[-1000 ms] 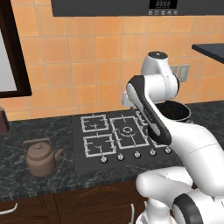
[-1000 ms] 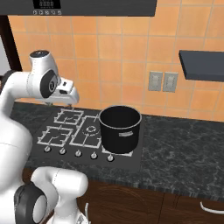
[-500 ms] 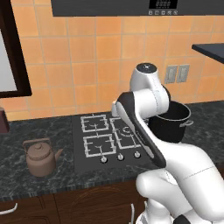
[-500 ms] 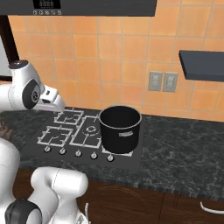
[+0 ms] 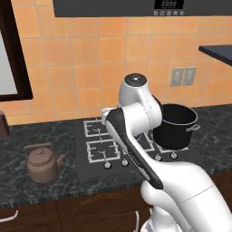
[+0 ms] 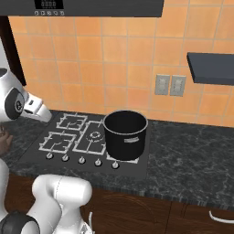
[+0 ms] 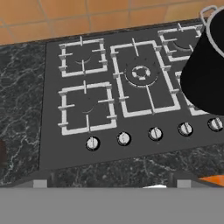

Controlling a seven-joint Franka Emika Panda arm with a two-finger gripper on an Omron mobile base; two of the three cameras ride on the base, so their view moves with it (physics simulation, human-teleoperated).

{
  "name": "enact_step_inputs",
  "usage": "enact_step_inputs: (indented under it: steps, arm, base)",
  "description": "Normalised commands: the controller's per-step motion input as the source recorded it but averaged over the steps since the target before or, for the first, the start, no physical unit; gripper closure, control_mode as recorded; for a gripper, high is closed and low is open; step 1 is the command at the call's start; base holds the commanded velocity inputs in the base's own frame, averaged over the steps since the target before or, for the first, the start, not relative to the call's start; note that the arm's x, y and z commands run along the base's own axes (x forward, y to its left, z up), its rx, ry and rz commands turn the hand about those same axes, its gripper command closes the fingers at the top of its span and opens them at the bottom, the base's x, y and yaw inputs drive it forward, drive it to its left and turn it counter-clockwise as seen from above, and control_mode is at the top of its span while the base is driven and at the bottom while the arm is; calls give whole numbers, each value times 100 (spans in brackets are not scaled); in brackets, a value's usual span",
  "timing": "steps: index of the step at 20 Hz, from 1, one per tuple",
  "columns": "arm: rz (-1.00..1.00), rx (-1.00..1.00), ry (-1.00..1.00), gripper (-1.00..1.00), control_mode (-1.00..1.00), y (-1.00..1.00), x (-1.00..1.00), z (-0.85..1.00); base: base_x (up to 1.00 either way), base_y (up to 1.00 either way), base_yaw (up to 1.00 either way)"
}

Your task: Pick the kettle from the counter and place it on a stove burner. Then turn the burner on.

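The brown kettle point(image 5: 43, 163) stands upright on the dark marbled counter point(image 5: 27, 190), left of the stove and well apart from my hand. My hand point(image 6: 37, 107) hovers above the stove's left side and looks down on it. In the hand view my gripper point(image 7: 109, 181) is open, its two tips just showing far apart at the bottom with nothing between them. Below it lie the small front-left burner point(image 7: 85, 107) and the small back-left burner point(image 7: 82, 57). A brown sliver at the left edge of the right base view point(image 6: 3, 141) looks like the kettle.
A large black pot point(image 5: 176, 127) sits on the stove's right side. The bigger ringed burner point(image 7: 140, 72) is in the middle. A row of knobs point(image 7: 124, 139) runs along the cooktop's front edge. An orange tiled wall with outlets point(image 5: 183, 77) stands behind.
The arm has swung left, carrying the hand from near the pot to above the stove's left side. Kettle and pot have not moved.
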Motion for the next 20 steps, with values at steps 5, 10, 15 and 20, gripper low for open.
enact_step_inputs:
  steps: [5, 10, 15, 20]
  arm:
    - [29, 0, 0, -100, -100, 27, 0, -12]
    - [41, 0, 0, -100, -100, 32, 0, -21]
    - [40, 0, 0, -100, -100, 42, 11, -17]
    - [39, 0, 2, -100, -100, 45, 9, -6]
  base:
    - [0, 0, 0]
    - [0, 0, 0]
    - [0, 0, 0]
    - [0, 0, 0]
